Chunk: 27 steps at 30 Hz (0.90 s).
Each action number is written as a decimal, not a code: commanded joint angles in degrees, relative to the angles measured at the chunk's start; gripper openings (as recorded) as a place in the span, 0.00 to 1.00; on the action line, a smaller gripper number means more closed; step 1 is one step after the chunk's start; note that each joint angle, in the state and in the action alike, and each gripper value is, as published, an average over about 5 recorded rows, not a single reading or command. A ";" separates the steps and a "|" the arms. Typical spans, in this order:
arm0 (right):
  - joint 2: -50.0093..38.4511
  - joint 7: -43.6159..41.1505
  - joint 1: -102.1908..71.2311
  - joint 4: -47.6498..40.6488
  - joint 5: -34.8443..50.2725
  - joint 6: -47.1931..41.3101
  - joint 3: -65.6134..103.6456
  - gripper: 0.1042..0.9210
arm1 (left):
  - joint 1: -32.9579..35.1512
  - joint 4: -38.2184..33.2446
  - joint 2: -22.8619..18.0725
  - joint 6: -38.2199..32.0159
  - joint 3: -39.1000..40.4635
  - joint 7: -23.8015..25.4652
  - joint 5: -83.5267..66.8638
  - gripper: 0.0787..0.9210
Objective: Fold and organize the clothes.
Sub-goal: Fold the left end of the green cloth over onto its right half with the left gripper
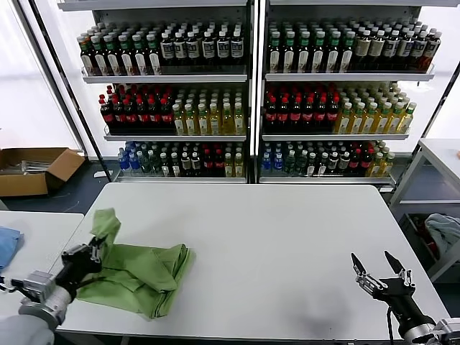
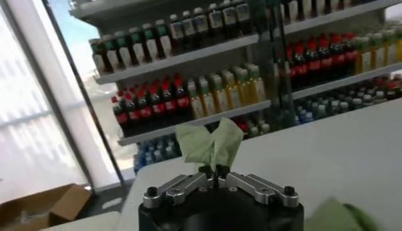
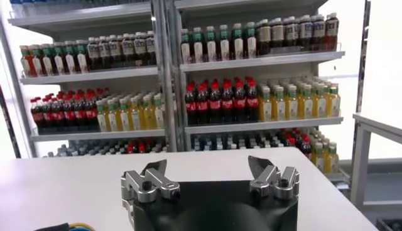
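Nearest the head camera, at the lower left of the frame, the left gripper (image 1: 92, 251) has its fingers pinched together on a fold of the green shirt (image 1: 140, 273). In the left wrist view the same gripper (image 2: 214, 171) shows a tuft of that shirt (image 2: 210, 143) standing up out of its closed fingertips. Most of the shirt lies crumpled on the white table (image 1: 273, 251) near the table's left edge, with one corner raised toward the upper left of the heap. At the lower right of the head view the right gripper (image 1: 379, 268) hovers above the table's near right corner, fingers spread wide and holding nothing; its wrist view shows the two fingers (image 3: 156, 171) well apart over bare tabletop. Behind the table, across the top of the frame, stand shelves of bottles (image 1: 244, 86). A cardboard box (image 1: 32, 169) sits on the floor at the left.
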 commanded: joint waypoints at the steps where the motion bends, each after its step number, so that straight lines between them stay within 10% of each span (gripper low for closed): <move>1: 0.39 0.02 -0.15 0.16 -0.79 0.02 -0.93 0.88 | 0.10 0.16 -9.54 -0.44 15.23 0.26 9.20 0.01; 12: 0.32 -0.11 -0.13 -0.18 -0.82 0.16 -1.02 0.88 | 0.90 3.16 -11.56 -0.17 20.08 1.75 12.64 0.06; 21: 0.55 -0.03 -0.12 0.09 -0.88 0.16 -1.41 0.88 | 1.32 -1.72 -12.39 -0.16 18.02 -0.01 3.20 0.35; 27: 0.23 -0.17 -0.43 -0.10 -0.31 0.31 -0.61 0.88 | 3.77 -7.99 -6.11 1.44 6.57 0.65 -8.10 0.56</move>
